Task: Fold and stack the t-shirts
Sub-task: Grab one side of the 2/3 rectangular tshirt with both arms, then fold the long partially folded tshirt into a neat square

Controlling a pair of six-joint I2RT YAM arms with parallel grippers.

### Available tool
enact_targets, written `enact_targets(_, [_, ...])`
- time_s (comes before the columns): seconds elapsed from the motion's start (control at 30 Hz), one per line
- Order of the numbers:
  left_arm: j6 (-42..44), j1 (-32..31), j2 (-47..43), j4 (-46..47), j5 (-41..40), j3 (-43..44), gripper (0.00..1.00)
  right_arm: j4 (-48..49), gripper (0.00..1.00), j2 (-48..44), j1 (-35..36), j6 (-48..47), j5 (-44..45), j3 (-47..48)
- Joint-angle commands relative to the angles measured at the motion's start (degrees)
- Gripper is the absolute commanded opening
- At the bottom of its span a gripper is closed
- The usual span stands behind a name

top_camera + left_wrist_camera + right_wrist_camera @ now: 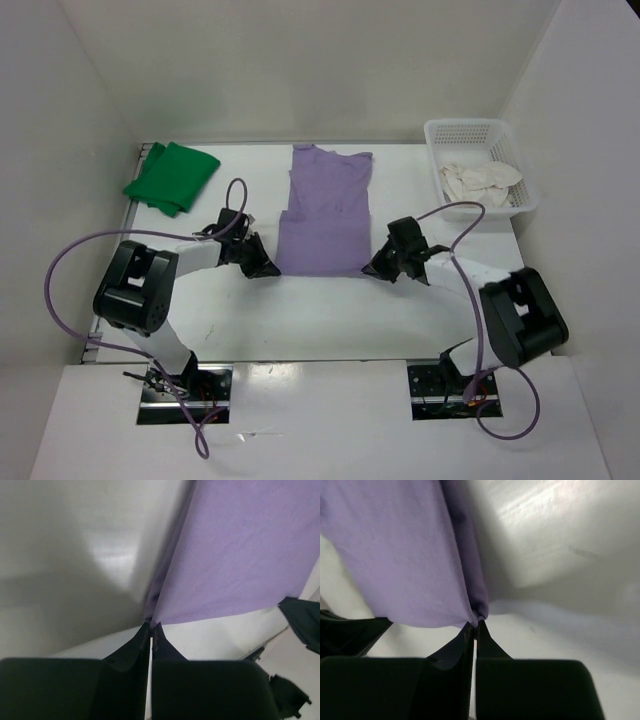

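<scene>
The lavender-purple t-shirt (324,210) lies in the middle of the table, its sides folded in, neck to the far side. My left gripper (268,268) is shut on its near left corner (152,617). My right gripper (372,268) is shut on its near right corner (479,614). In both wrist views the cloth rises from the shut fingertips. The bright green t-shirt (172,177) lies folded at the far left of the table. The cream-white t-shirt (482,181) lies crumpled in the basket.
A white plastic lattice basket (436,133) stands at the far right of the table. White walls close in the table on the left, back and right. The arms' purple cables loop above the table near each arm.
</scene>
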Motion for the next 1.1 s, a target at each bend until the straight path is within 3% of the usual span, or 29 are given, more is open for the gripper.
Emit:
enact_targets(0.0, [3.5,0.1,-6.9,-8.5,3.2,-2.5,0.00,-7.7,0.00,-9.3,1.7,3.2,2.2,-2.7])
enact_targets(0.2, [7.1,0.1,-26.2,-27.9,10.7,-6.9,0.00,-21.1,0.00,-29.1,7.2,8.8,-0.5,-7.3])
enact_targets(0.27, [9.8,0.1,-26.3,-34.5,9.9,-5.2,0.00,-25.9,0.00,-33.5,7.2,9.3,-0.5,-7.3])
enact_targets(0.33, [10.6,0.8,-27.0,-35.3,11.5,-4.7,0.00,-26.9,0.00,-35.6,7.2,9.3,-1.3,-6.0])
enact_targets(0.4, [11.1,1.3,-27.0,-35.3,8.6,-2.4,0.00,-26.9,0.00,-32.0,4.7,4.7,-1.8,-1.1])
enact_targets(0.53, [13.4,3.2,-22.1,-36.9,3.4,11.1,0.00,-25.3,0.00,-19.2,0.4,-3.2,-0.5,10.4])
enact_targets(0.7, [9.9,4.6,-10.3,-26.0,2.2,24.7,0.00,-19.5,0.00,-5.6,-6.7,-9.2,-1.2,21.8])
enact_targets(1.07, [7.2,5.2,10.6,-15.3,-5.9,40.2,0.00,-13.6,0.00,20.5,-12.2,-12.6,-1.3,43.4])
